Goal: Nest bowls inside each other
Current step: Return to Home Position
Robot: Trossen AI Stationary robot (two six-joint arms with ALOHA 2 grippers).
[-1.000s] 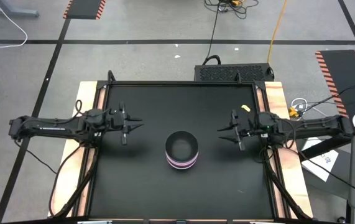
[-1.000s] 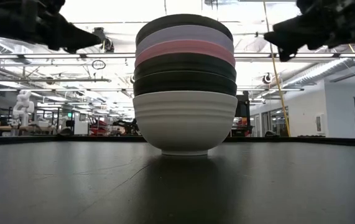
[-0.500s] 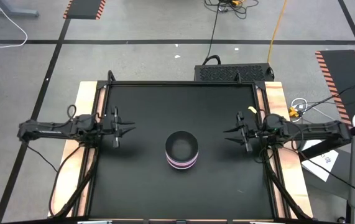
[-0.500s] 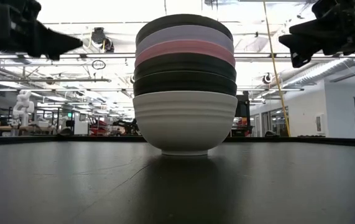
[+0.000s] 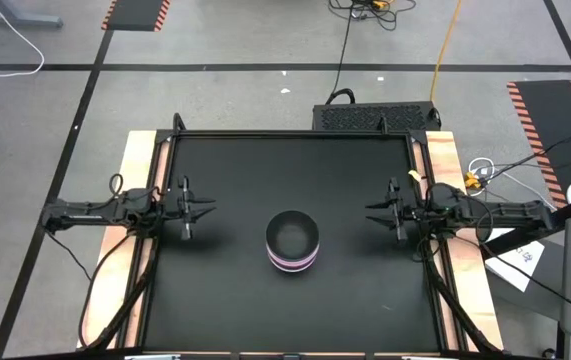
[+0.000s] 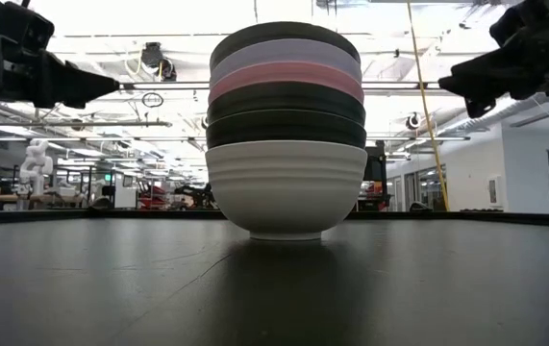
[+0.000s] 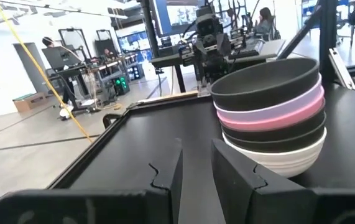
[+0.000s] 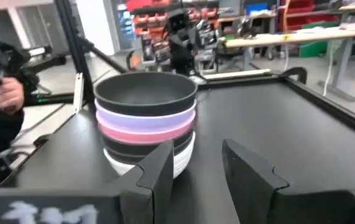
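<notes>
Six bowls stand nested in one stack [image 5: 293, 242] at the middle of the black table. From the top they run black, lavender, pink, black, black, white [image 6: 286, 130]. The white bowl's foot [image 6: 286, 234] rests on the table. My left gripper [image 5: 205, 208] hovers open to the left of the stack, above the table, pointing at it [image 7: 196, 152]. My right gripper [image 5: 373, 210] hovers open on the right of the stack and faces it [image 8: 197, 146]. Neither gripper touches the bowls. In the low view both hang at about the height of the stack's top, left [image 6: 111, 85] and right [image 6: 447, 82].
A small yellow scrap [image 5: 395, 174] is on my right arm. Black mat [image 5: 235, 300] lies bare all round the stack. Wooden strips edge the table's left and right sides [image 5: 115, 270]. A person's hand [image 8: 6, 93] shows beyond the table in the right wrist view.
Both arms have drawn back from the stack, the left gripper toward the table's left edge and the right gripper toward its right edge, both sinking a little. The stack of bowls has not moved.
</notes>
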